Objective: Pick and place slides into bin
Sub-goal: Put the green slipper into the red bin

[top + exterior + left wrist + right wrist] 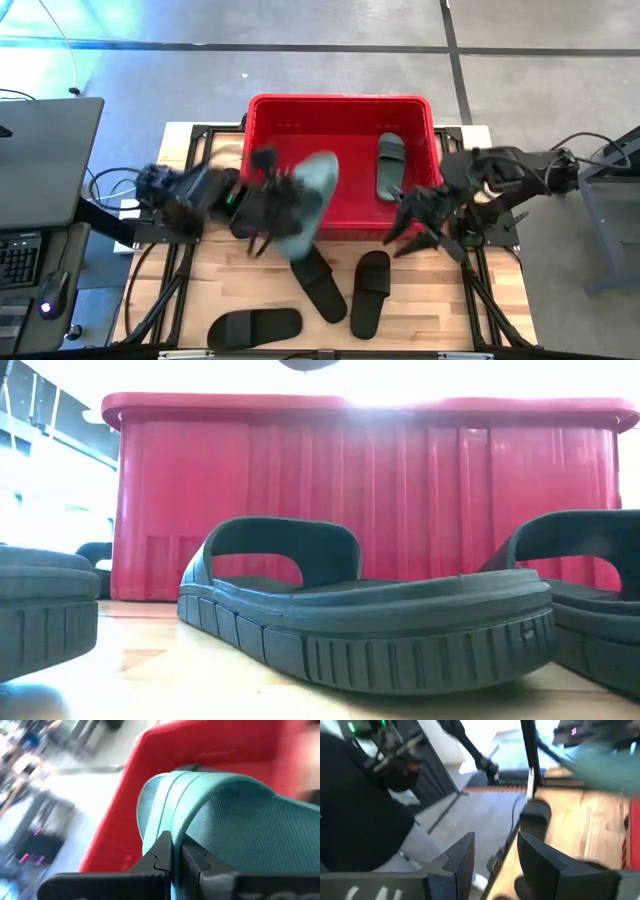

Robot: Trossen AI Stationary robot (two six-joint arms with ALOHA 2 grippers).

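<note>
The red bin [340, 112] stands at the table's far middle, with one sage-green slide [390, 165] lying inside at its right. My left gripper [280, 205] is shut on the second sage-green slide [312, 195], held in the air over the bin's near wall; it also shows in the left wrist view [240, 825]. My right gripper [425, 225] is open and empty by the bin's near right corner, also seen in its wrist view [492, 855]. Four black slides [320, 285] [370, 292] [255, 325] lie soles down on the wooden table. My left gripper pinches the green slide's side edge [176, 832] between its two fingers, beside the ribbed strap [160, 802]. The fingers come slanting down from the table's left. The slide is lifted clear and tilted, reaching from above the table over the bin's near wall.
The table's dark metal frame [180, 270] runs along its left and right sides. A laptop and keyboard [30, 200] sit on a stand to the left. In the low view three of the black slides [370, 620] stand in front of the bin's near wall [370, 500].
</note>
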